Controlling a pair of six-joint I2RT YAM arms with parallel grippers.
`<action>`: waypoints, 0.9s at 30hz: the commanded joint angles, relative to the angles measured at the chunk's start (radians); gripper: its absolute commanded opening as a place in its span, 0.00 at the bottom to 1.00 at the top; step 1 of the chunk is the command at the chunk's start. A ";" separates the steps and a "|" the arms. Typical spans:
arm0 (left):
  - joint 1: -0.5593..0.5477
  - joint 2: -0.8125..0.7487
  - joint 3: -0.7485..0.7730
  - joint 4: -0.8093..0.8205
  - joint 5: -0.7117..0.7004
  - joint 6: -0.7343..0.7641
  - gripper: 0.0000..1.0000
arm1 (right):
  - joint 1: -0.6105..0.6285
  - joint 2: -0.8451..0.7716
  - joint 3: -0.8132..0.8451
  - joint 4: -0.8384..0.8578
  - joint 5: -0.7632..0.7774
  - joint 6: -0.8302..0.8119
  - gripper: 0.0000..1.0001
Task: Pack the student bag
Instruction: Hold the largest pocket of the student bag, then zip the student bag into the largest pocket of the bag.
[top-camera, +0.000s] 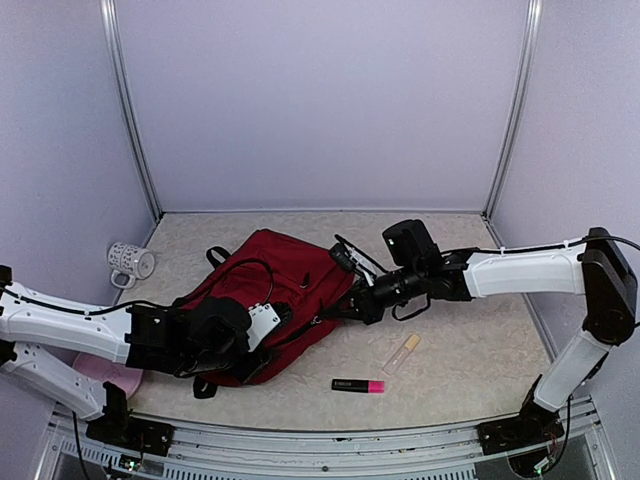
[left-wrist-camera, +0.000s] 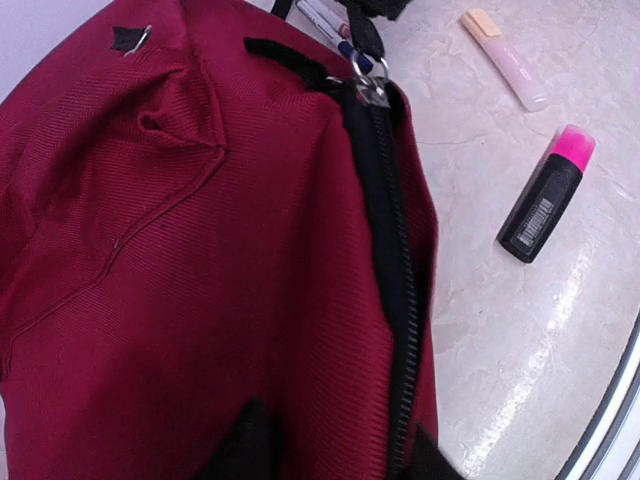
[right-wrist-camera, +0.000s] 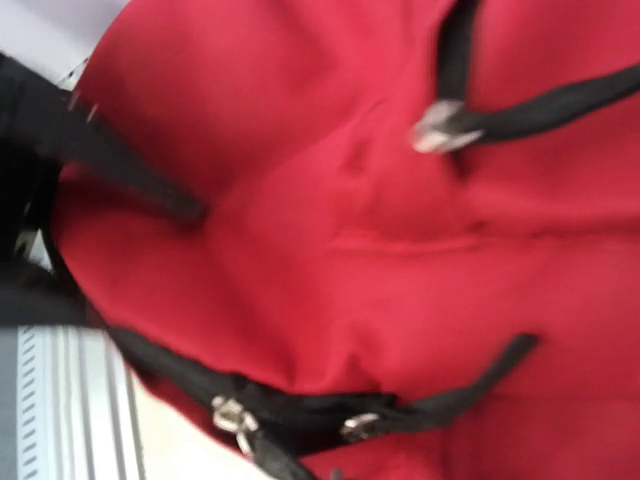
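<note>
Pale lilac walls and metal corner posts behind; mottled beige tabletop (top-camera: 470, 340) below. Far left, close to the wall: white mug (top-camera: 130, 262) with a dark pattern. Nearer the front edge, something pink (top-camera: 112, 378), mostly hidden under the left arm.

Next along, left gripper (left-wrist-camera: 335, 455) down on the near-left part of the student bag (top-camera: 285, 280). Dark fingertips (left-wrist-camera: 245, 445) apart, one on each side of the black zipper (left-wrist-camera: 385, 220), with red fabric between them. Pinching or merely resting: cannot tell. Metal zip pull (left-wrist-camera: 368, 85) at the far end of that zipper.

Student bag in the middle of the table, lying flat between the two grippers, dark red. Black straps trailing at its far-left corner and along its near edge.

At the bag's right edge, right gripper (top-camera: 340, 308), fingers pressed together. Nothing clear about any catch between them. Right wrist view blurred, filled with red fabric, black straps and metal pulls.

Right of the bag, on bare table: black highlighter (top-camera: 358, 385) with a pink cap, near the front edge. Just beyond it, pale pen-like tube (top-camera: 402, 354) with a peach end, slanted, touching neither bag nor highlighter.
</note>
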 joint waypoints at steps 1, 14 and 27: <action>-0.007 -0.007 0.013 -0.039 0.008 -0.011 0.01 | -0.065 0.019 -0.006 0.017 0.058 0.010 0.00; -0.019 -0.134 -0.061 0.019 0.130 -0.039 0.00 | -0.268 0.152 0.067 -0.063 0.074 -0.033 0.00; -0.115 -0.018 0.146 0.055 0.227 -0.046 0.88 | -0.231 -0.082 -0.070 0.094 -0.085 0.140 0.50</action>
